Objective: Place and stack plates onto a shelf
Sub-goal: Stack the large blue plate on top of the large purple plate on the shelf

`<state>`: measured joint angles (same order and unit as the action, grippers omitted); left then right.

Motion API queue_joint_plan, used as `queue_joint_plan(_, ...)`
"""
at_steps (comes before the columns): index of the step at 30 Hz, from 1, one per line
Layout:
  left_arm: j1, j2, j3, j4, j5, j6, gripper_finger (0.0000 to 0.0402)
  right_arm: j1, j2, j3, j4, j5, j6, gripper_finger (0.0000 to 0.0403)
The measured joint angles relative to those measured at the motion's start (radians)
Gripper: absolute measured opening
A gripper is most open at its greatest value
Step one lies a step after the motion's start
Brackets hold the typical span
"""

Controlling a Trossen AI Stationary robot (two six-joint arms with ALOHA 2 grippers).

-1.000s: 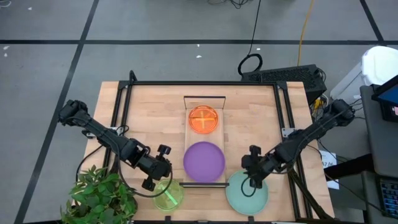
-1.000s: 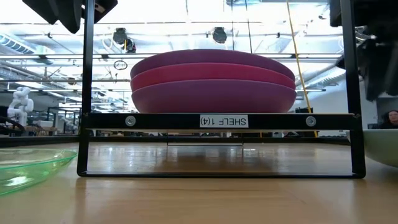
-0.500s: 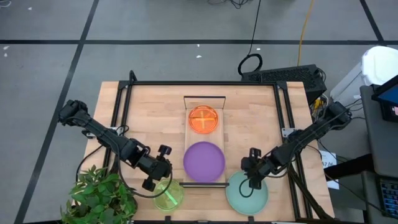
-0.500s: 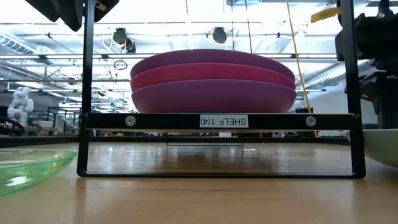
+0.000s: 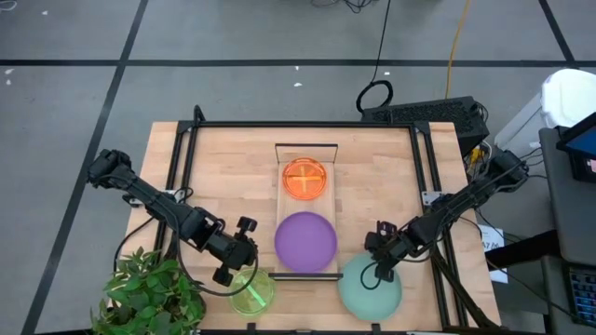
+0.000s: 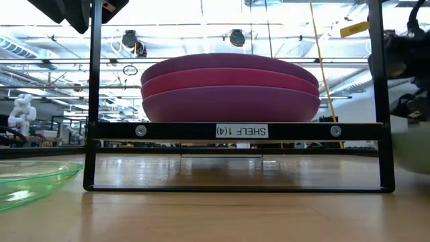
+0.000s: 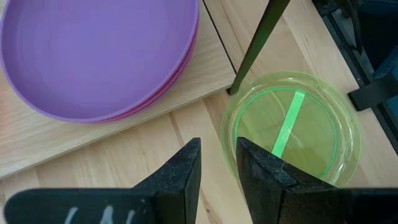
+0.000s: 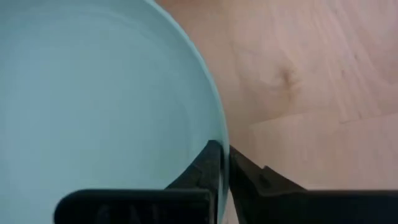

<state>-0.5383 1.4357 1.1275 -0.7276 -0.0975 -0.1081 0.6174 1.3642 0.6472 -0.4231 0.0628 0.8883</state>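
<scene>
The wooden shelf [image 5: 283, 200] holds an orange plate [image 5: 305, 177] at its far end and a stack of purple and magenta plates [image 5: 305, 240] at its near end. A neon green plate [image 5: 251, 291] lies flat on the table near the front left. My left gripper [image 5: 244, 256] hangs open above that plate's far rim [image 7: 225, 134], clear of it. At the front right, my right gripper [image 5: 375, 270] is shut on the pale teal plate [image 5: 370, 290]. My right gripper pinches the teal plate's far rim [image 8: 217, 127] between its two fingers, one finger over the plate's inner face and one outside the edge. The fingers slant down from the table's far right. Whether the plate is lifted clear of the table does not show.
A potted plant [image 5: 154, 293] stands at the table's near left corner. A black frame [image 5: 298, 124] runs round the table top, and one of the shelf's own front posts [image 7: 258, 37] stands beside the green plate. The shelf's black front bar [image 6: 242, 130] sits raised above the table.
My right gripper has sunk a little onto the teal plate's far rim and shut on it. In the low view the plate's edge now reaches higher than before.
</scene>
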Motion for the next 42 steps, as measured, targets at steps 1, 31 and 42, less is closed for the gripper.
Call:
queue_joint_plan(1,0.0,0.0,0.0,0.0,0.0,0.0,0.0108,0.0,-0.009,0.0,-0.008,-0.002,-0.004,0.0008)
queue_joint_plan(31,0.001,0.0,0.0,0.052,-0.019,0.054,0.0108,-0.075,-0.494,0.264,-0.719,0.357,0.062,0.0)
queue_joint_plan(42,0.001,0.0,0.0,0.052,-0.019,0.054,0.0108,-0.207,-0.496,0.395,-0.664,0.517,-0.01,0.0)
